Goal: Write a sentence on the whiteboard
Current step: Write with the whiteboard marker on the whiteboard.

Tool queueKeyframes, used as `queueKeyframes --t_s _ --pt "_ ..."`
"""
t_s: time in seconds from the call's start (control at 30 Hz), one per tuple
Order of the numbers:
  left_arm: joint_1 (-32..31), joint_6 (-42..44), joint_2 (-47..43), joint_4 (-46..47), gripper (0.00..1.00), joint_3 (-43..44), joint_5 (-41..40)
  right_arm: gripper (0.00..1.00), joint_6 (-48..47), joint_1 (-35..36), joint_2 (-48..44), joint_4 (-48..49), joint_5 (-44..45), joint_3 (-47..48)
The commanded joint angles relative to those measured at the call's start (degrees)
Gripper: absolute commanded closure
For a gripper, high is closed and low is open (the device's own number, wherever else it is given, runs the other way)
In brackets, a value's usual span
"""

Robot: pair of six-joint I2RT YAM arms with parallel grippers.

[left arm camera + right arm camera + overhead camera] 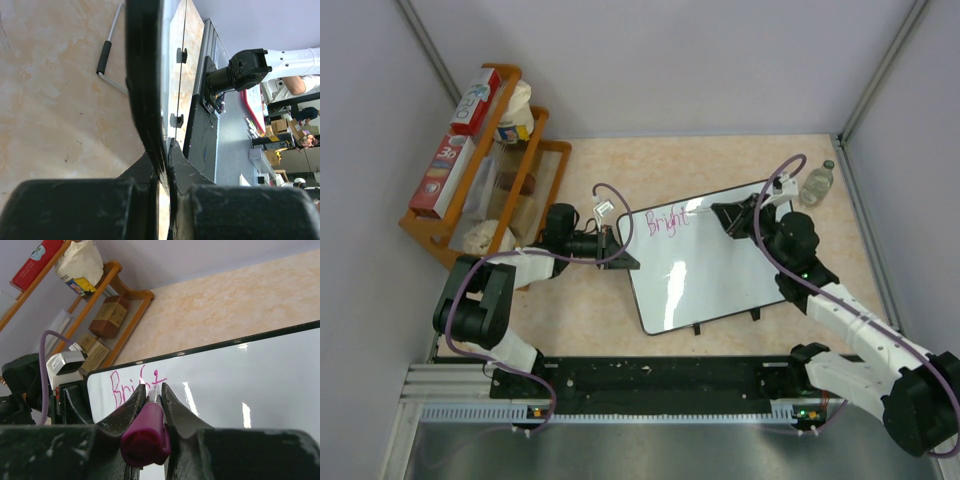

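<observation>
The right gripper (152, 390) is clamping a magenta marker (146, 435) against the glossy white black-framed whiteboard (710, 270), whose edge the left gripper (620, 246) is pinching, so any slip is risking skewed pink lettering (667, 222).

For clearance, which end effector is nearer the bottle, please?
Right. The right end effector holds the marker over the whiteboard, toward the bottle; the left end effector clamps the opposite edge.

1. The whiteboard (705, 270) is propped up on the table (720, 160), a rack (485, 190) left of it, a bottle (817, 183) by its far right corner.
2. The left gripper (623, 247) is clamping its left edge, the right gripper (725, 214) holding a marker (147, 432) over it.
</observation>
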Motion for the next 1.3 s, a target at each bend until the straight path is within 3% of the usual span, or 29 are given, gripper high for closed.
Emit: queueKeyframes --t_s 0.0,1.27 --pt "-1.56 11.47 0.67 -0.32 1.0 -2.05 -4.9 1.0 -1.52 -0.38 0.87 0.84 0.93 3.53" --pt "-1.56 11.56 0.58 -0.41 1.0 -2.05 -4.99 1.0 -3.02 -0.38 0.96 -3.55 6.38 1.16"
